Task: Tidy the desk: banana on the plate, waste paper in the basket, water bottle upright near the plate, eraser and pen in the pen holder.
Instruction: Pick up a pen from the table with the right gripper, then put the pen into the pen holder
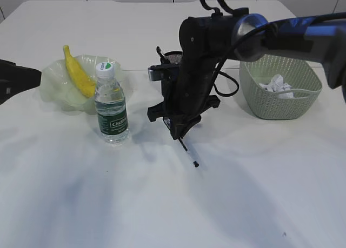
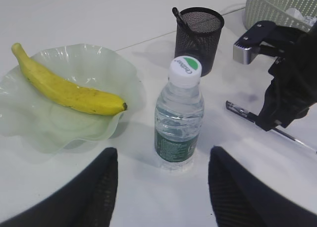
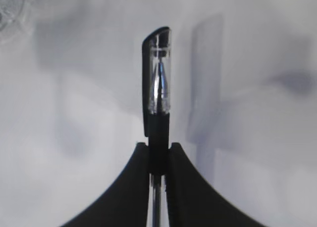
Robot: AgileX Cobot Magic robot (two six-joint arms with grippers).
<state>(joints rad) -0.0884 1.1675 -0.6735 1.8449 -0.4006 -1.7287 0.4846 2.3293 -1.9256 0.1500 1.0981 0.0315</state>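
**Right gripper closed on the pen near the middle of the table**

The water bottle (image 2: 179,119) stood upright just right of the plate (image 2: 104,64); its white and green cap carried a word that looked like "Cestbon", and the dark green label (image 1: 113,124) had white writing too small to read; the banana (image 2: 67,91) lay on the plate at the far left; the right gripper (image 3: 159,153) had its fingers pressed on the pen (image 3: 157,96), whose tip (image 1: 195,164) pointed to the far side; the left gripper (image 2: 161,180) hung with fingers apart and empty, left of the plate; the black mesh pen holder (image 2: 199,36) stood behind the bottle, partly hidden by the right arm in the exterior view; the basket (image 1: 281,105) at the far right held crumpled paper (image 1: 277,86).
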